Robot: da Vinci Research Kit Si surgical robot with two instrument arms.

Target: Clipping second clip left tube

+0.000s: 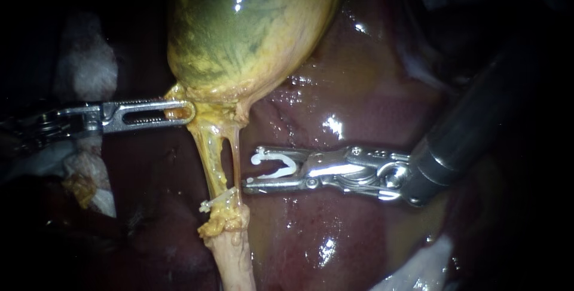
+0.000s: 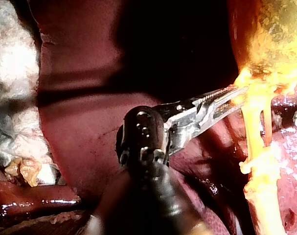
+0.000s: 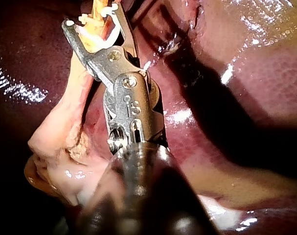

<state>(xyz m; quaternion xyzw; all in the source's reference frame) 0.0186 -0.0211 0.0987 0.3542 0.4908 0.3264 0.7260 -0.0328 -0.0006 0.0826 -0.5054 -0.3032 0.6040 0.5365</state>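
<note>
Liver [image 1: 359, 118] beneath, gallbladder [image 1: 251, 28] above it. Left instrument [image 1: 182, 112] – hand clamped on tissue at the gallbladder neck. Right instrument [image 1: 251, 170] – hand wide, carrying an open clip [image 1: 275, 165] whose mouth sits just beside the right tube [image 1: 237, 159]. The left tube [image 1: 214, 159] lies just beyond, with a seated clip [image 1: 218, 198] low across it.

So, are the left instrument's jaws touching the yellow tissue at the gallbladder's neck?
Touching. In the endoscope view the left instrument has its jaws shut on the yellow tissue below the rounded green-yellow gallbladder, with tissue showing through the jaw's slot.
</note>
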